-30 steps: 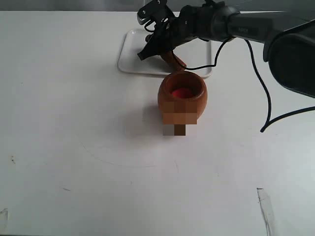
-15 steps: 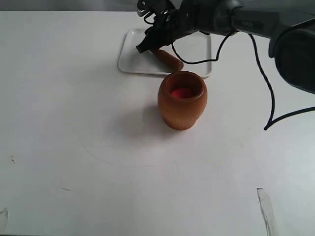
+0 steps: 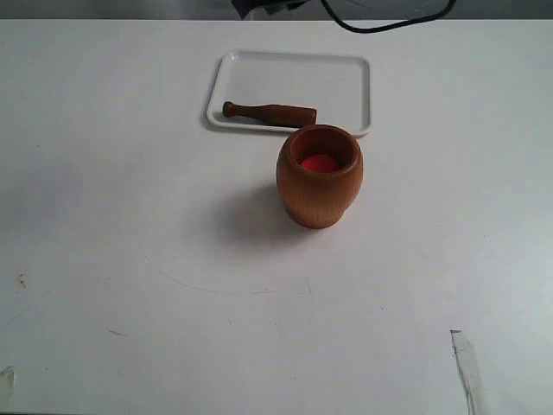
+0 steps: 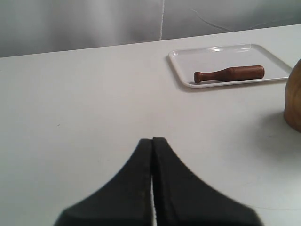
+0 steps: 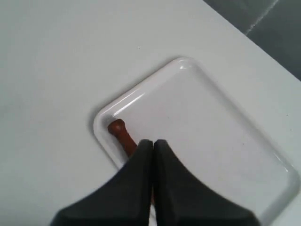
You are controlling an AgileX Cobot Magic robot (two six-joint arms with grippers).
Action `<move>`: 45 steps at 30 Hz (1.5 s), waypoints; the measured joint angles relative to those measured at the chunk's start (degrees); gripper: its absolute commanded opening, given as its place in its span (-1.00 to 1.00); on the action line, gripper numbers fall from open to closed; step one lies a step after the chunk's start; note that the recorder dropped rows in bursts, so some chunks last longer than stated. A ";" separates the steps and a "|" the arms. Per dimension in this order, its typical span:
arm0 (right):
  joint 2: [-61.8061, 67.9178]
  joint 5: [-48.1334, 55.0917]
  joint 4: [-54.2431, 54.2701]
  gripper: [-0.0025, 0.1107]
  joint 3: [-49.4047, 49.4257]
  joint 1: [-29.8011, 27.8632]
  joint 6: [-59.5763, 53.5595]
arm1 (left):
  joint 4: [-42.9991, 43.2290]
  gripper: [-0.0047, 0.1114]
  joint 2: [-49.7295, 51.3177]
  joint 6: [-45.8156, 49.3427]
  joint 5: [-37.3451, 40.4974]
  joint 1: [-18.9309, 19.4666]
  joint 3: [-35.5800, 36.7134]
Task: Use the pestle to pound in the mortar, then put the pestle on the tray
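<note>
The pestle (image 3: 270,112) lies flat along the near edge of the white tray (image 3: 337,73), knob end to the left. It also shows as the pestle (image 4: 229,73) on the tray (image 4: 188,59) in the left wrist view. The mortar (image 3: 320,177) stands upright just in front of the tray, something red inside it. My right gripper (image 5: 153,141) is shut and empty, high above the tray (image 5: 211,122), hiding most of the pestle (image 5: 120,132) only in the right wrist view. My left gripper (image 4: 152,139) is shut, empty, over bare table far from the tray.
The mortar's edge (image 4: 294,101) shows at the side of the left wrist view. A dark cable and part of the right arm (image 3: 268,7) sit at the top edge of the exterior view. The white tabletop (image 3: 130,259) has a few faint marks.
The right gripper let go of the pestle, which now lies flat on the tray. The right arm pulled up and back, almost out of the exterior view.
</note>
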 measured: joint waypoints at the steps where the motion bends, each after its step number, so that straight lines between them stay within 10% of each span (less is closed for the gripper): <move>1: -1.49 0.04 -2.07 -0.96 0.97 0.86 1.39 | 0.00 -0.92 0.00 0.00 0.00 0.00 0.00; 26: -64.76 -25.37 -30.00 -0.96 61.31 9.68 29.26 | 0.00 -0.92 0.00 0.00 0.00 0.00 0.00; 45: -94.82 -25.78 -25.88 -0.96 88.36 9.68 30.15 | 0.00 -0.92 0.00 0.00 0.00 0.00 0.00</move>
